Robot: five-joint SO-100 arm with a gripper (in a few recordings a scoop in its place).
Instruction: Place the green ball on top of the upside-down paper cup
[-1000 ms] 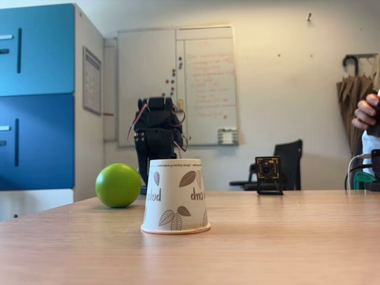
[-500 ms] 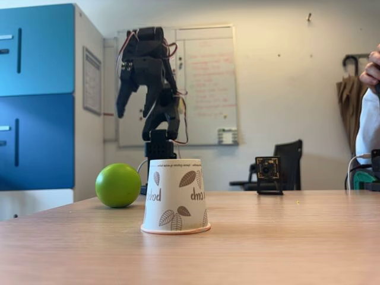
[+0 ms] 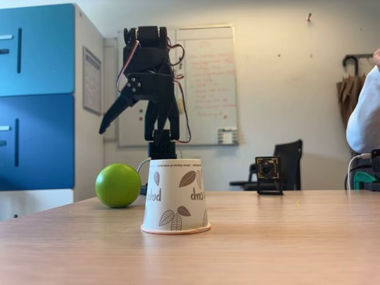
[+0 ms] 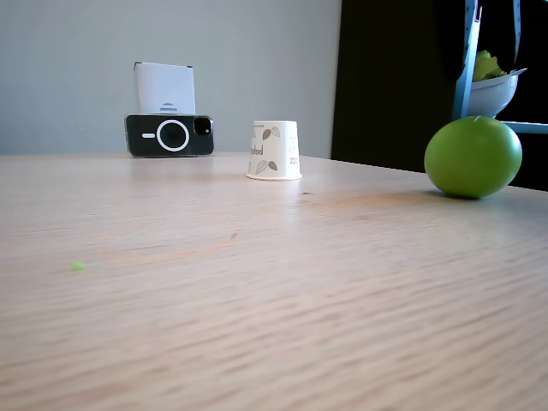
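Green ball (image 3: 118,185) rests on the table, below the raised, wide-open gripper (image 3: 127,116).

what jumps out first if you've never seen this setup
The lime green ball sits on the wooden table, just left of the upside-down paper cup in a fixed view. Behind them the black arm is raised, its gripper open above the ball and holding nothing.

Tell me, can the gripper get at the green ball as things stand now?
Probably yes. The gripper hangs open above the green ball, which sits bare on the table, apart from the paper cup.
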